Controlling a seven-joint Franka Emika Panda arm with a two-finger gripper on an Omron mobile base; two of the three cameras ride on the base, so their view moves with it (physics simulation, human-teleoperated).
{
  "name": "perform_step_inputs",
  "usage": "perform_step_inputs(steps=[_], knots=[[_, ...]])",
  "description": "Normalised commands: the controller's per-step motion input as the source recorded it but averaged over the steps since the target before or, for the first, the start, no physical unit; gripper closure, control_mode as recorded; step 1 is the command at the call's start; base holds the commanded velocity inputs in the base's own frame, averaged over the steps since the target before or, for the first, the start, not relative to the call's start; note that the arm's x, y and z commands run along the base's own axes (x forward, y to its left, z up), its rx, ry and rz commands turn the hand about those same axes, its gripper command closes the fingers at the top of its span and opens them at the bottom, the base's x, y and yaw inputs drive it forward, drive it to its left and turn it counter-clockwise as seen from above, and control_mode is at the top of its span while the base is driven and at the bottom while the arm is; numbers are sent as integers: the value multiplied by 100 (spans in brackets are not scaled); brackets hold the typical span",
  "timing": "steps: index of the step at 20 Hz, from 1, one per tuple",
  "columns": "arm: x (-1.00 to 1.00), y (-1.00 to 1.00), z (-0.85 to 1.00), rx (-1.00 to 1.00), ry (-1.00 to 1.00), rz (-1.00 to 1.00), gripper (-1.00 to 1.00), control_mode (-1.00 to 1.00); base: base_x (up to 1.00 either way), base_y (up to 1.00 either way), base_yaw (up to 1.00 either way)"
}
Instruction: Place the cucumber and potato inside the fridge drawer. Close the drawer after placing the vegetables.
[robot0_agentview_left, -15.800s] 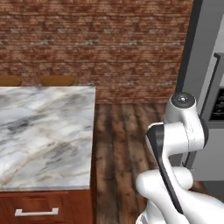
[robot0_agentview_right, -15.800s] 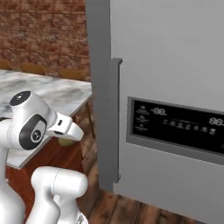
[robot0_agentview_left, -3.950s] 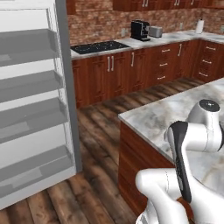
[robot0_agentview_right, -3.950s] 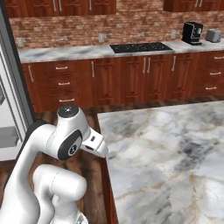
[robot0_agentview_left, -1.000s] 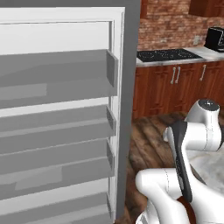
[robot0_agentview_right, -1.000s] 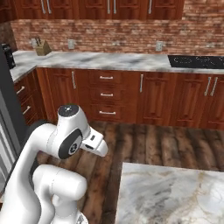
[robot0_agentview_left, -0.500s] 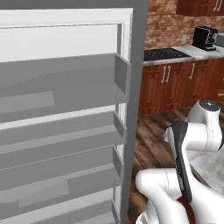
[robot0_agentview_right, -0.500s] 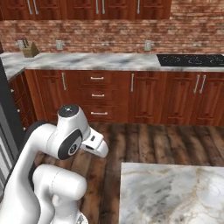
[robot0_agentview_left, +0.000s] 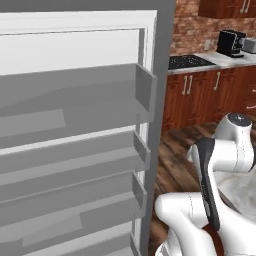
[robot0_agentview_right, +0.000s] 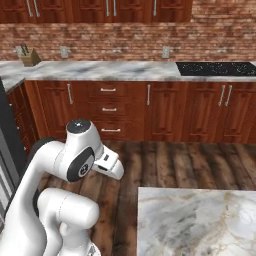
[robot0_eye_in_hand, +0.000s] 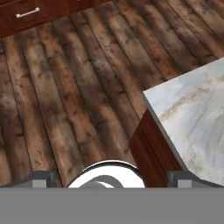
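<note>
The cucumber, the potato and the fridge drawer are out of view. In the hand view my gripper (robot0_eye_in_hand: 112, 178) points down at the wooden floor, open, its two dark fingertips (robot0_eye_in_hand: 41, 177) far apart with nothing between them. My arm (robot0_agentview_right: 75, 160) stays folded close over the base. The grey fridge (robot0_agentview_left: 160, 75) stands open at the left of the left base view, with several grey shelves (robot0_agentview_left: 75, 100) stacked one above another.
The marble island (robot0_agentview_right: 195, 220) lies at my right, and its corner (robot0_eye_in_hand: 192, 109) is close under the hand. Wooden cabinets with silver handles (robot0_agentview_right: 110, 110) line the brick back wall, with a black cooktop (robot0_agentview_right: 215, 67) and a coffee machine (robot0_agentview_left: 231, 42). Wood floor (robot0_agentview_right: 175, 160) lies between.
The base has moved, so both base views shifted: the fridge fills more of the left view and the cabinets slid left in the right view. The arm's pose is unchanged.
</note>
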Motion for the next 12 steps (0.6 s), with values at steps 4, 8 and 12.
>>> perform_step_inputs(steps=[4,8,12], knots=[[0,0,0,0,0,0,-100,100,91,-65,-8],[0,0,0,0,0,0,-100,100,100,-83,3],[0,0,0,0,0,0,-100,100,100,-13,20]])
